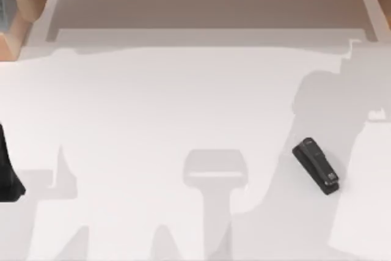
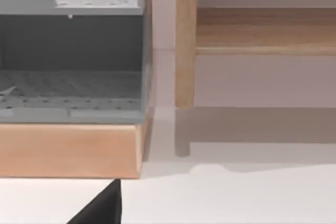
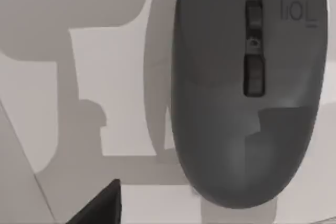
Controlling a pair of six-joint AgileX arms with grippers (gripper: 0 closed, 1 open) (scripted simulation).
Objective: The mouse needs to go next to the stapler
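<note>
1. Right wrist view looks straight down on the mouse (image 3: 252,93) — a grey one with a scroll wheel, lying on the white tabletop (image 3: 47,129). A dark bit of the right tool (image 3: 100,208) pokes in at the edge; I cannot tell how its fingers stand.
2. Top view has the stapler (image 1: 316,165) — small and black, lying slanted on the right side of the tabletop (image 1: 153,108).
3. Left arm (image 1: 7,169) sits at the far left edge. Its wrist view faces a grey shelf (image 2: 71,51) in a wooden frame (image 2: 71,150).
</note>
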